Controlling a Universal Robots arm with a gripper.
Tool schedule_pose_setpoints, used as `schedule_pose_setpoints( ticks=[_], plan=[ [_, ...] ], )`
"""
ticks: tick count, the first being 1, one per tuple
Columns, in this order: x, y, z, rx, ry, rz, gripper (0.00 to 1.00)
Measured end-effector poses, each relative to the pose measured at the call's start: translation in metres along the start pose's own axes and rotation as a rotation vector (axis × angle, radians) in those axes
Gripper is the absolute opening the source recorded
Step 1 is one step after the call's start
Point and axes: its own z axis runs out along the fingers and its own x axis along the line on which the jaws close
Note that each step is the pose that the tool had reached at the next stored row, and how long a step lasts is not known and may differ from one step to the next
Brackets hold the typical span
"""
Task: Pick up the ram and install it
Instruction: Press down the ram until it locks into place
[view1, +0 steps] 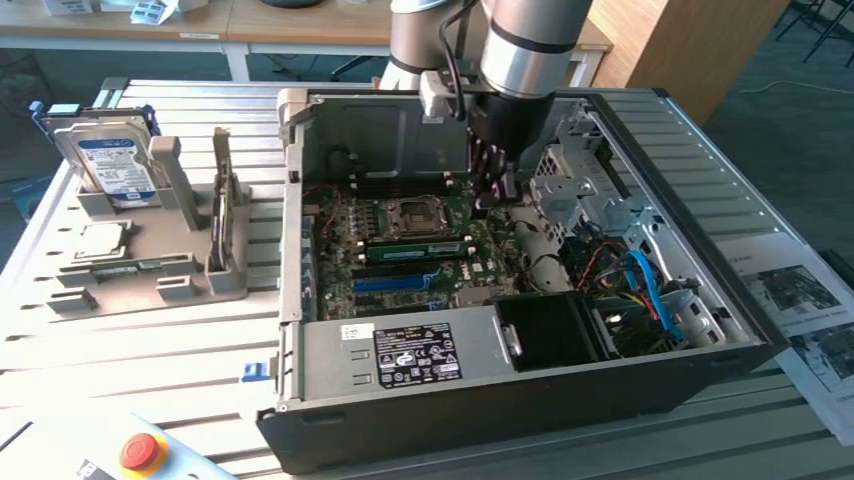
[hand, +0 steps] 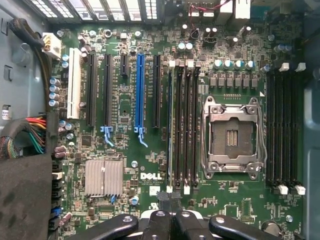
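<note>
A green ram stick (view1: 414, 250) sits in a memory slot of the motherboard (view1: 350, 222) inside the open computer case, just in front of the processor socket (view1: 407, 213). In the wrist view this ram (hand: 170, 130) shows edge-on in the slot farthest from the socket (hand: 232, 135). My gripper (view1: 491, 195) hangs inside the case above the board, near one end of that stick. Its black fingers (hand: 159, 220) are shut, and I see nothing between them. Another ram stick (view1: 222, 180) stands on edge in the grey fixture at the exterior view's left.
The grey fixture (view1: 147, 275) also carries a silver hard drive (view1: 114, 165) and a square processor chip (view1: 100, 240). Case walls (view1: 534, 400), a drive cage (view1: 574, 190) and cable bundles (view1: 647, 290) surround the board. A red stop button (view1: 140, 452) sits near the front.
</note>
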Motion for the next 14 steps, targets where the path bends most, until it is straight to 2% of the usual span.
schedule_pose_setpoints(
  ticks=[12,14],
  plan=[
    [-0.0001,-0.0001,0.0051,0.003,0.0,0.0,0.1],
    [-0.0001,-0.0001,0.0088,0.0078,0.0,0.0,0.1]
  ],
)
